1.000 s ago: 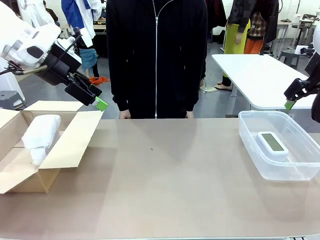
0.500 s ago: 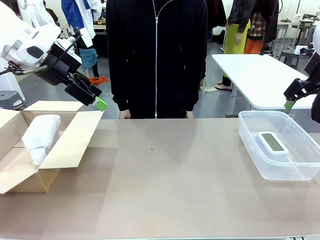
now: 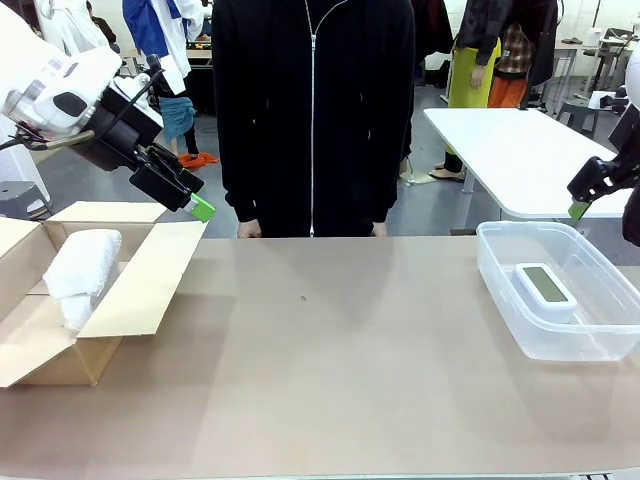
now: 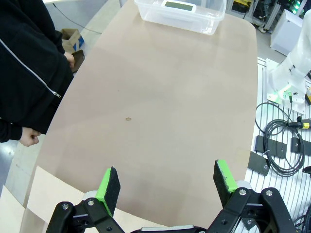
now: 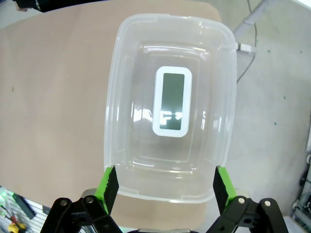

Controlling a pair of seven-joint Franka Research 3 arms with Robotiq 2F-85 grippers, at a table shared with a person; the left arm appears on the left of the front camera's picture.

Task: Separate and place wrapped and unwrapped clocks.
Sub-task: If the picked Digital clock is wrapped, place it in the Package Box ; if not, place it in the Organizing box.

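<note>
Moved since earlier: nothing really, both arms and all the stuff sit exactly where they were a second ago.
Left gripper point(image 4: 165, 183): spread wide and empty, hanging up above the box's point(image 3: 150, 275) inner flap. Looks parked after a drop-off, I'd guess, since it's clear of everything.
Right gripper point(image 5: 164, 187): also wide and holding nothing, hovering straight over the bin point(image 5: 221, 97). Front view only catches one green pad point(image 3: 579, 210) at the picture's right edge.
Wrapped clock point(image 3: 82, 262): white padded bundle lying in the open cardboard box on the robot's left. I can make out one for sure; if a second is in there I can't tell, the box wall hides the bottom.
Bare clock point(image 5: 173, 101): flat on the floor of the clear plastic bin on the right, grey screen up, roughly centred and off the walls.
Why like that: wrapped goes one side, bare goes the other, so the sort looks pretty much done to me.
Table point(image 3: 340, 350): plain tan top, one tiny dark speck point(image 3: 303, 297) near the middle.
Person point(image 3: 312, 110): black zip hoodie, standing at the far edge, hands down by the table edge, not touching anything.
Room: open workshop, white table point(image 3: 520, 150) behind, cables on the slotted metal platform beside the arm base in the left wrist view.
</note>
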